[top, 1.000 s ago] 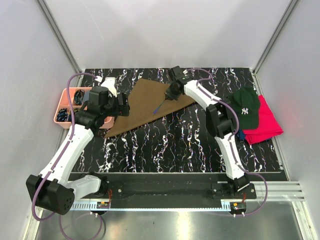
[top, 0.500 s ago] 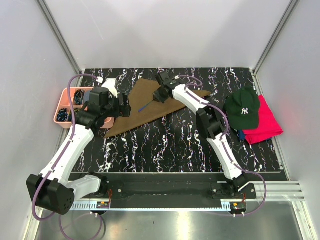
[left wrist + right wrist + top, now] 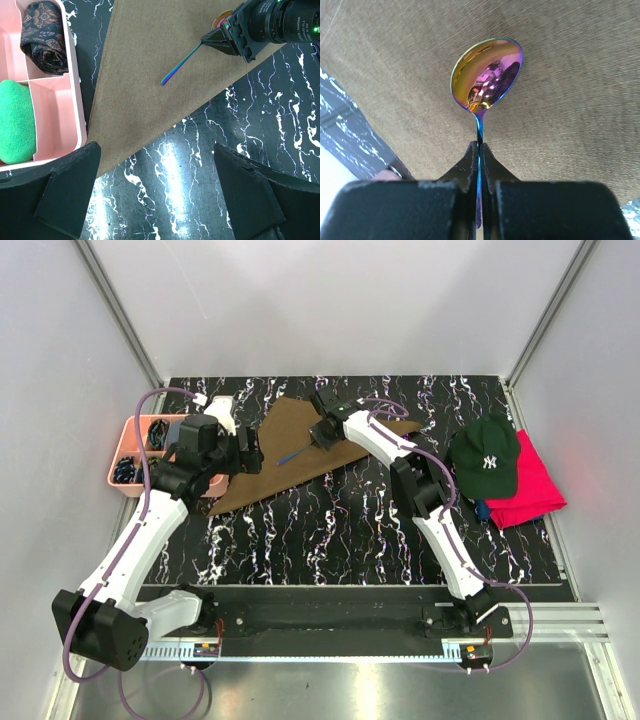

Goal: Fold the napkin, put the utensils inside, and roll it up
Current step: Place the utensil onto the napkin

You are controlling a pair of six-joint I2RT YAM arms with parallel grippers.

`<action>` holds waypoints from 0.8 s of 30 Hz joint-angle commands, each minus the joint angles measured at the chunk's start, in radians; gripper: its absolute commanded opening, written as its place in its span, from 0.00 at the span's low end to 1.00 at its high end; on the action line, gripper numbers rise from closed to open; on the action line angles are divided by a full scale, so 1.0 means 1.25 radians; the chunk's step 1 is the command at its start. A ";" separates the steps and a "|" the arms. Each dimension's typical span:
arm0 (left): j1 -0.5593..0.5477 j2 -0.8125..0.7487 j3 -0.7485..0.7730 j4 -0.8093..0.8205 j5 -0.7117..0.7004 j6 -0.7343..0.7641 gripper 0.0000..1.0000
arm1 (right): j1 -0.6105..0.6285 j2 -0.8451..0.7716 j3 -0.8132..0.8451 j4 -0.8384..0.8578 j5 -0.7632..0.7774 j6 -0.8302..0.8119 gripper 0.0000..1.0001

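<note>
**Spoon held by a thin neck above the napkin**

The right pincer is clamped on the spoon at its narrow neck, handle pointing toward the left pincer, which gapes empty. The napkin, folded into 1 triangle, lies directly beneath both. So slim a grip could let the spoon swivel or slip. It might then land crooked or slide off onto the desk.

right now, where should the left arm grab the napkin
Probably its pointed corner by the tray, coming from the left. The napkin lies flat in a triangle; that tip is nearest the open left end effector and clear of the spoon.
</note>
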 commanded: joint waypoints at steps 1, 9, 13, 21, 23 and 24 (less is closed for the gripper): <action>-0.004 -0.021 -0.002 0.030 0.014 -0.005 0.98 | 0.002 -0.007 0.035 -0.046 0.055 0.039 0.00; -0.009 -0.023 -0.004 0.030 0.000 -0.008 0.98 | 0.001 0.033 0.066 -0.052 0.038 0.044 0.00; -0.013 -0.018 -0.004 0.031 -0.013 -0.008 0.99 | 0.001 0.060 0.114 -0.051 0.010 0.037 0.00; -0.015 -0.020 -0.005 0.030 -0.029 -0.007 0.99 | 0.001 0.054 0.092 -0.028 -0.015 0.060 0.22; -0.016 -0.021 -0.006 0.030 -0.031 -0.005 0.99 | 0.001 0.049 0.082 -0.018 -0.019 0.060 0.29; -0.016 -0.022 -0.006 0.031 -0.032 -0.005 0.99 | 0.000 0.041 0.073 -0.008 -0.021 0.059 0.32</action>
